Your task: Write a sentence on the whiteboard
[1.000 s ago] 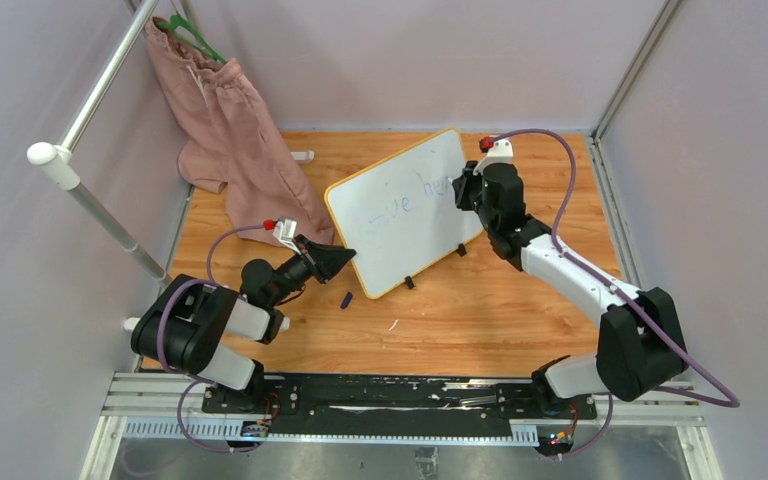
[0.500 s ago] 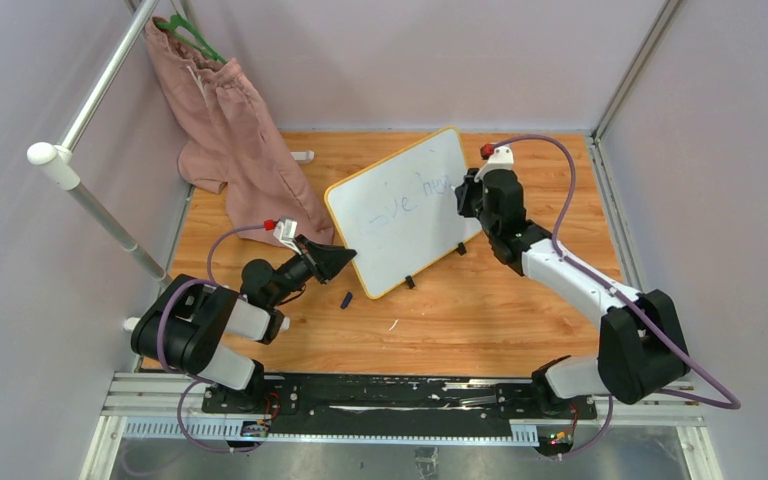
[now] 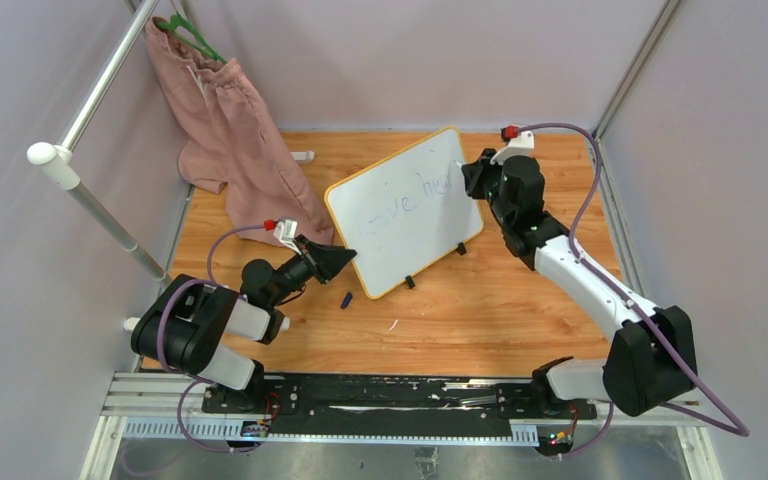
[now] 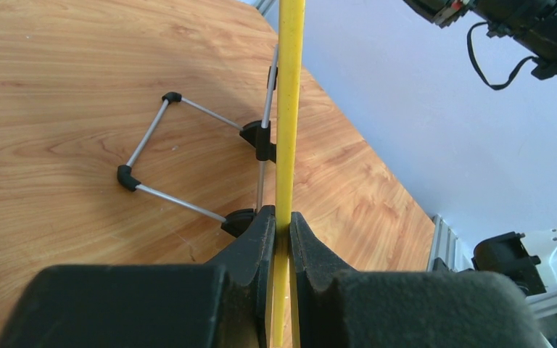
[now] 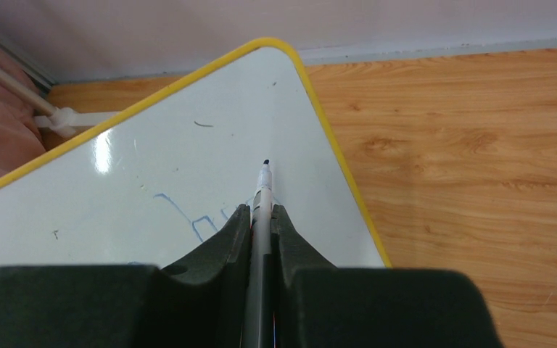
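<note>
Black left end effector (image 3: 348, 256), low over the counter (image 3: 500, 300) at its near left, is closed on the yellow left edge of the whiteboard (image 3: 390, 235), one jaw on each face of the frame. It has not moved since a second ago. A small dark object (image 3: 346, 299) lies on the wood just beside the board's near corner. The board stands tilted at mid-counter on a wire stand (image 4: 159, 145). The sentence (image 3: 422, 195), faint blue, crosses its upper half. Right end effector (image 3: 468, 180) is closed on a marker (image 5: 262, 196), tip near the board's far right corner; contact cannot be told. It has risen a little. Pink cloth (image 3: 230, 130) hangs far left.
</note>
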Available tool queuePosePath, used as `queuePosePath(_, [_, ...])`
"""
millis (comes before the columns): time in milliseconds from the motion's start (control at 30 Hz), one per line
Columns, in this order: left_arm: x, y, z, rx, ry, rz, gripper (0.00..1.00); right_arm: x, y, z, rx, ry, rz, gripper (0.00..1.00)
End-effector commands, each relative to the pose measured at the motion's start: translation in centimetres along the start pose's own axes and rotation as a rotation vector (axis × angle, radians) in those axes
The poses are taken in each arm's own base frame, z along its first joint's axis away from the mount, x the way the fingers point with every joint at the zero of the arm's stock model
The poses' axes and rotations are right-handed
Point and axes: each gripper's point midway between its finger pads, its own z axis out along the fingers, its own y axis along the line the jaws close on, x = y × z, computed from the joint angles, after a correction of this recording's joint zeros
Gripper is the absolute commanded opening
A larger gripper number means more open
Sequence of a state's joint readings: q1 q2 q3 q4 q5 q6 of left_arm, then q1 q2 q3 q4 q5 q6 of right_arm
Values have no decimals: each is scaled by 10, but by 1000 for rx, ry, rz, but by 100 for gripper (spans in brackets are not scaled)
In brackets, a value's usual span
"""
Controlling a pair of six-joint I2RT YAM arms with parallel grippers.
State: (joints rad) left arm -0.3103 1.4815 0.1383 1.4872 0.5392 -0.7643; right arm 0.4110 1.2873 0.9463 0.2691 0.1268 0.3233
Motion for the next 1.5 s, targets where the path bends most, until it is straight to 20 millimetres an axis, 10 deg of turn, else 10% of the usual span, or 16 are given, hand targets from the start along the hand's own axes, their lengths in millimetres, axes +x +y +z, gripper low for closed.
queuePosePath(0, [-10,-13,1,54,-35,51,0,-25,8,12,-59,-44,81,0])
queuePosePath(1467, [-9,-13,1,56,-33,53,0,37,-15,25,-22,95,110,0])
